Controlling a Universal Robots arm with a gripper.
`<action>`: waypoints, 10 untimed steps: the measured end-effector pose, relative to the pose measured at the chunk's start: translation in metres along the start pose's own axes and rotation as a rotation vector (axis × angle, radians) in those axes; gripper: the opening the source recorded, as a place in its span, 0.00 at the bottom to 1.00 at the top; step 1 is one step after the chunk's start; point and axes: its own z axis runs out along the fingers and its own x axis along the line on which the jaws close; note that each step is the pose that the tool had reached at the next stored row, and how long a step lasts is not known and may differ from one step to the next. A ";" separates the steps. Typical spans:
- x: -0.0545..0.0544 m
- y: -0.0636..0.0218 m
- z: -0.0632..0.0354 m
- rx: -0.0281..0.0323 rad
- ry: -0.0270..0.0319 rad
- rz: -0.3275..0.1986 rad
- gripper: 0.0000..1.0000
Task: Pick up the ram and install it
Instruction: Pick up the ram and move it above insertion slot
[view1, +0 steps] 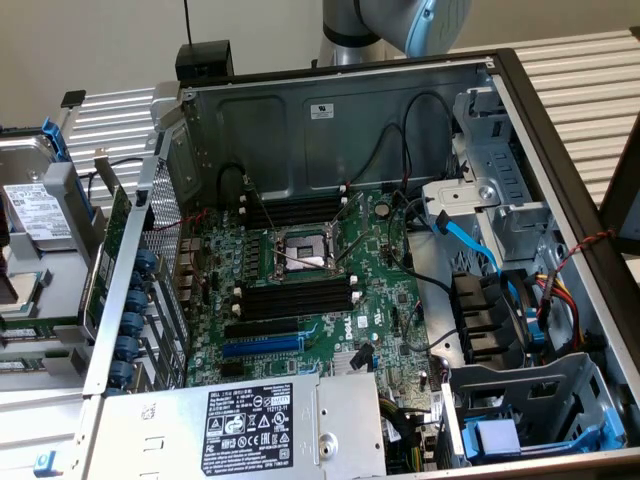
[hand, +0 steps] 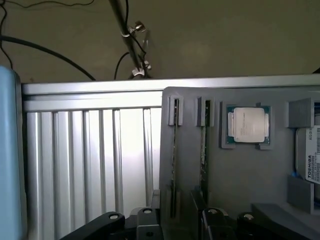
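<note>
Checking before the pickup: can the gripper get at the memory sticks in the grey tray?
Probably yes. The gripper hangs open over the grey tray; one memory stick and its neighbour stand on edge in slots, nothing covering them. The processor sits apart beside them.

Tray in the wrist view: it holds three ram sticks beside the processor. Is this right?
Not three. The wrist view shows two ram sticks standing in the tray beside the processor.

Ribbed aluminium tabletop (hand: 85, 160) gleaming smooth, grey holder tray (hand: 250, 180) looking matt plastic, processor lid (hand: 248, 124) shining as brushed metal, ram (hand: 173, 150) showing a dull board edge.
</note>
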 end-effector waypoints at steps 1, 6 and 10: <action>0.000 -0.0001 0.0019 0.0001 -0.0001 0.000 0.36; 0.000 -0.0007 0.0105 0.0007 -0.0013 0.000 0.36; 0.000 -0.0009 0.0155 0.0067 -0.0038 0.000 0.36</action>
